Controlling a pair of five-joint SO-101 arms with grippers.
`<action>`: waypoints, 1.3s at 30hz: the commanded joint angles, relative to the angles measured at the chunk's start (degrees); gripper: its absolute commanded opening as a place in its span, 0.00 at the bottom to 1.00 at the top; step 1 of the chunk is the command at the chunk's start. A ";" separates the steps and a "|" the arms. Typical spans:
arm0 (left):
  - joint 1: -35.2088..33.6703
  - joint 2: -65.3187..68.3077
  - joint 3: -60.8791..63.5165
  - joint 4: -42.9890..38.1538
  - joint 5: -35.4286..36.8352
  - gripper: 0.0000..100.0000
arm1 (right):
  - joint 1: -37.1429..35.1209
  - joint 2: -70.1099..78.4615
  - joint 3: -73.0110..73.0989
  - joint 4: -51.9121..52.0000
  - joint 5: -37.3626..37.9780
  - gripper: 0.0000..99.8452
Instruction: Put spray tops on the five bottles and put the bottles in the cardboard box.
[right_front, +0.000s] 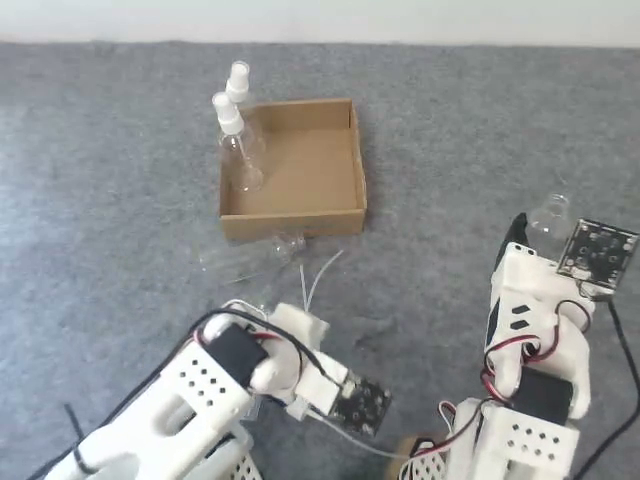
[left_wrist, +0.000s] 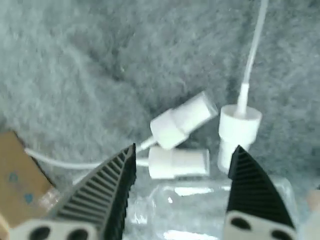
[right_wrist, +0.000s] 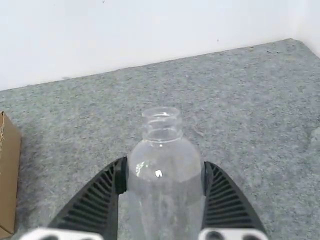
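Note:
My left gripper (left_wrist: 185, 152) hangs open just above three loose white spray tops (left_wrist: 182, 122) on the carpet, their thin dip tubes (left_wrist: 252, 45) trailing away. A clear bottle (left_wrist: 200, 200) lies under its fingers. My right gripper (right_wrist: 163, 172) is shut on an upright clear bottle (right_wrist: 162, 165) with an open neck and no top; this bottle (right_front: 548, 213) is at the right of the table. The cardboard box (right_front: 345, 165) sits at the far middle. Two bottles with spray tops (right_front: 240, 145) stand at its far left corner.
Another clear bottle (right_front: 255, 255) lies on the grey carpet just in front of the box. Loose dip tubes (right_front: 320, 275) lie between the box and the left arm (right_front: 230, 370). A brown cardboard piece (left_wrist: 15, 180) shows beside the left gripper.

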 joint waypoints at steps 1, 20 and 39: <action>3.16 0.62 2.07 -5.54 -0.44 0.28 | 0.31 -0.57 -0.88 -1.45 -0.44 0.08; 3.25 0.70 3.56 -8.35 -4.92 0.23 | 0.22 -0.57 -0.88 -1.36 -0.18 0.08; 3.43 27.43 -10.24 -4.92 -7.21 0.23 | -1.27 -0.57 -0.88 -1.27 0.00 0.09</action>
